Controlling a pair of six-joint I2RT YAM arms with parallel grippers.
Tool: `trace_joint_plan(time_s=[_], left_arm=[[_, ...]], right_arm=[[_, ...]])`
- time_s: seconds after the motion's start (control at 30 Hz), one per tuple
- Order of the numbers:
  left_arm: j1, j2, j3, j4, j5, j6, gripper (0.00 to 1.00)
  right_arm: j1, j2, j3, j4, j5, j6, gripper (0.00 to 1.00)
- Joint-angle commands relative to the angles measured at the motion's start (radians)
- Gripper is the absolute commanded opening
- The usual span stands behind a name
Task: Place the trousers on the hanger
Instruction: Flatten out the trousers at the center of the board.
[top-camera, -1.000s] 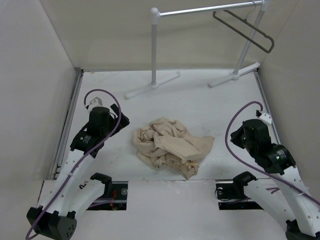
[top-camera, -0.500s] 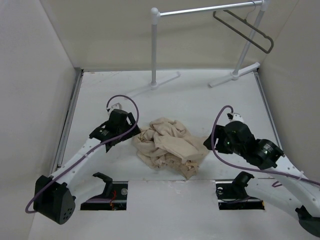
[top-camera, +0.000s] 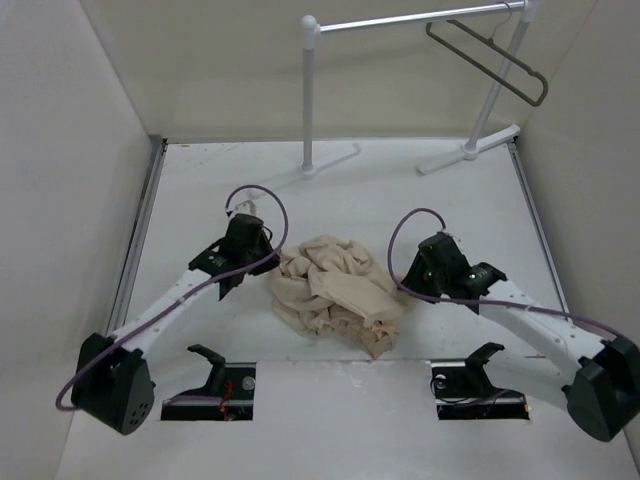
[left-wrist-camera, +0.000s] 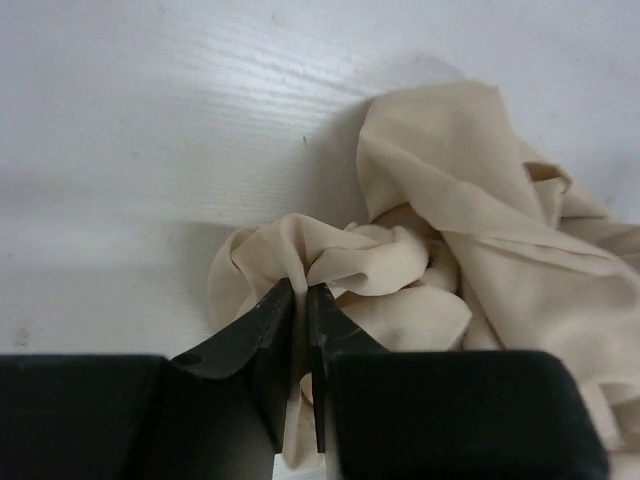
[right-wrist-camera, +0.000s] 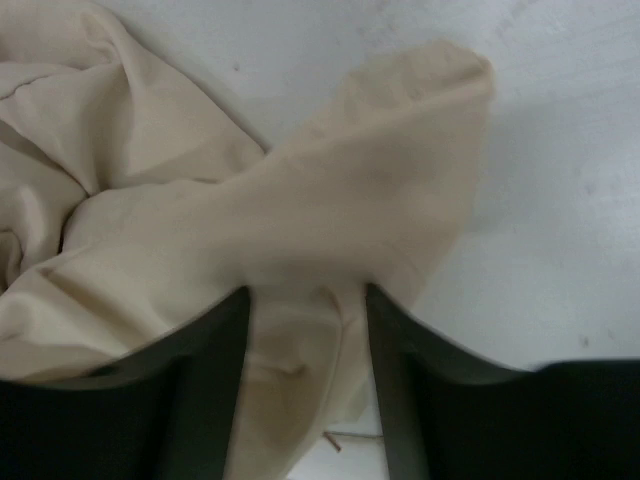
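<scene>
Beige, wrinkly cotton trousers (top-camera: 335, 295) are lying in a crumpled heap on the white desk (top-camera: 420, 200), directly between the two end effectors. Left end effector (left-wrist-camera: 300, 290) is clenching a thin ridge of cloth at the edge of the heap nearest it, jaws almost touching, with only one small fold passing between them. Right end effector (right-wrist-camera: 305, 300) is standing released, jaws apart and straddling a loose flap of the same cloth, with bare desk just beyond its tips; it is not yet gripping anything. Thin dark grey-brown triangular hanger (top-camera: 495, 62) is hanging from the rail of the white tubular rack (top-camera: 308, 100), well beyond and above both end effectors, nearer the right one. Risks, as judged: the left pinch is looking shallow, so the fold could be slipping out once weight comes on. Waistband and legs are hidden in the bunching, so which part either side is taking cannot be told. A lift could be raising a tangled lump too bulky to pass over the hanger bar. If the right jaws are closing on the flap's rim only, the cloth could be peeling free. The hanger looks free to swing, so dragged cloth could be pushing it aside or off the rail.
</scene>
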Motion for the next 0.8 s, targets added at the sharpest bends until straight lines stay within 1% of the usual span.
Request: trace_joint_plan(time_s=[0.0,0.03,0.07,0.1,0.13,0.23,0.27,0.33,0.37,0.4,0.43,0.47,0.5,0.57,0.63,0.67,0.7,0.73,0.77], left_arm=[[0.099,-0.215,0.049,-0.078,-0.033,-0.011,0.07],[0.133,-0.261,0.072,-0.110,-0.049,-0.008,0.07],[0.166,-0.298,0.101,-0.145,-0.061,-0.002,0.07],[0.200,-0.323,0.133,-0.178,-0.067,0.005,0.07],[0.255,-0.344,0.186,-0.222,-0.067,0.017,0.07],[0.326,-0.355,0.274,-0.285,-0.066,0.034,0.07],[0.338,-0.355,0.293,-0.297,-0.072,0.038,0.07],[0.357,-0.357,0.308,-0.317,-0.093,0.043,0.08],[0.358,-0.358,0.300,-0.321,-0.101,0.043,0.08],[0.358,-0.358,0.288,-0.322,-0.104,0.041,0.08],[0.357,-0.358,0.273,-0.322,-0.104,0.037,0.08],[0.348,-0.358,0.244,-0.315,-0.104,0.031,0.08],[0.346,-0.357,0.239,-0.313,-0.104,0.029,0.08],[0.337,-0.340,0.219,-0.298,-0.115,0.025,0.08],[0.335,-0.320,0.214,-0.282,-0.124,0.028,0.08],[0.340,-0.311,0.211,-0.273,-0.132,0.029,0.08],[0.348,-0.303,0.213,-0.264,-0.142,0.031,0.08],[0.352,-0.300,0.216,-0.261,-0.151,0.031,0.08],[0.355,-0.299,0.221,-0.259,-0.161,0.031,0.08]], right_arm=[[-0.034,0.088,0.031,0.252,-0.081,-0.004,0.31],[-0.042,0.105,0.062,0.269,-0.072,-0.016,0.15],[-0.045,0.120,0.100,0.274,-0.055,-0.030,0.09],[-0.047,0.135,0.144,0.274,-0.035,-0.051,0.05],[-0.047,0.158,0.210,0.266,-0.008,-0.082,0.02],[-0.042,0.203,0.339,0.208,0.051,-0.134,0.03],[-0.036,0.206,0.349,0.191,0.072,-0.147,0.08],[-0.011,0.200,0.306,0.171,0.135,-0.142,0.34],[0.004,0.183,0.257,0.165,0.179,-0.130,0.52],[0.009,0.172,0.213,0.162,0.204,-0.113,0.61],[0.010,0.168,0.171,0.162,0.210,-0.089,0.66],[0.009,0.174,0.130,0.182,0.167,-0.066,0.72],[0.003,0.194,0.117,0.209,0.128,-0.064,0.75],[-0.014,0.262,0.135,0.313,0.050,-0.085,0.79],[-0.011,0.354,0.200,0.408,0.005,-0.108,0.82],[-0.011,0.419,0.241,0.442,-0.016,-0.110,0.81],[-0.005,0.498,0.290,0.474,-0.054,-0.105,0.73],[0.002,0.567,0.337,0.496,-0.082,-0.101,0.49],[0.007,0.592,0.356,0.508,-0.078,-0.096,0.34]])
